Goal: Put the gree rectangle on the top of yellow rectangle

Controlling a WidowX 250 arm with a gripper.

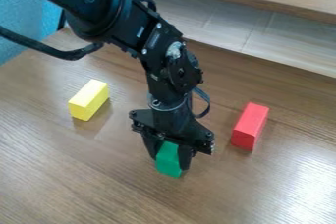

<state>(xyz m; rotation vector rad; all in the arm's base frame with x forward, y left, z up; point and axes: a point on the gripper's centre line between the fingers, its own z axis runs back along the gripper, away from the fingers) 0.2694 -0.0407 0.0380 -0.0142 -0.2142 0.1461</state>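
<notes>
Carefully, with green block (169,161) clamped between the fingers of gripper (171,162) at lower centre, lift clear of table (85,179), align with yellow block (89,99) at upper left, lower level and release once seated.

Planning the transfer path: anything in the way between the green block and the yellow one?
Nothing visible stands between the green block, which is at the gripper, and the yellow block. The red block sits on the opposite side.
</notes>
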